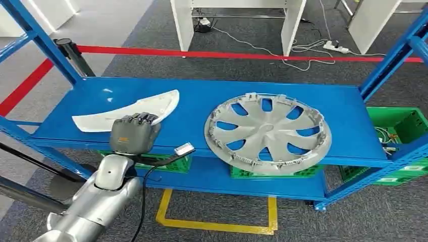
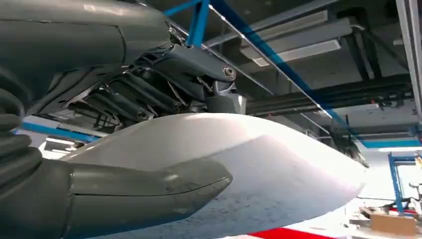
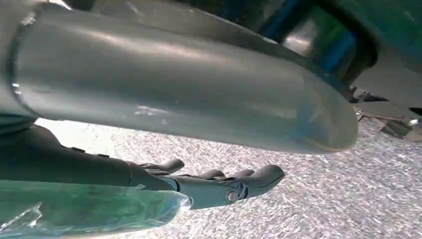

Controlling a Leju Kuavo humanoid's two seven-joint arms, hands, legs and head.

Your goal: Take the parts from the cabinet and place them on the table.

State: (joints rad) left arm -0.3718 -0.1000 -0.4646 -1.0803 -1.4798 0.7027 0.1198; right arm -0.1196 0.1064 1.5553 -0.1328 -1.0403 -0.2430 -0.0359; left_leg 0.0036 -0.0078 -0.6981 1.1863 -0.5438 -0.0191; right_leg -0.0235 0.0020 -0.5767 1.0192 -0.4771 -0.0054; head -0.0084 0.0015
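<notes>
My left fingers [image 2: 149,94] lie over the top of the long white curved plastic trim panel [image 1: 128,112], with my thumb beneath its near edge, so my left hand [image 1: 134,132] grips it raised above the left part of the blue metal shelf [image 1: 202,101]. My right hand [image 3: 209,184] hangs low over speckled grey floor, fingers loosely apart, nothing in them. Well to the right of the panel, on the same shelf, lies the round grey plastic wheel cover [image 1: 267,132], its near rim overhanging the shelf edge. I judge the risk lies in the hold: I grip the panel near one end, so lifting further could let the long far end sag, twist free, or catch the blue upright [image 1: 45,45] at the left. I can read no brand, label or writing anywhere.
</notes>
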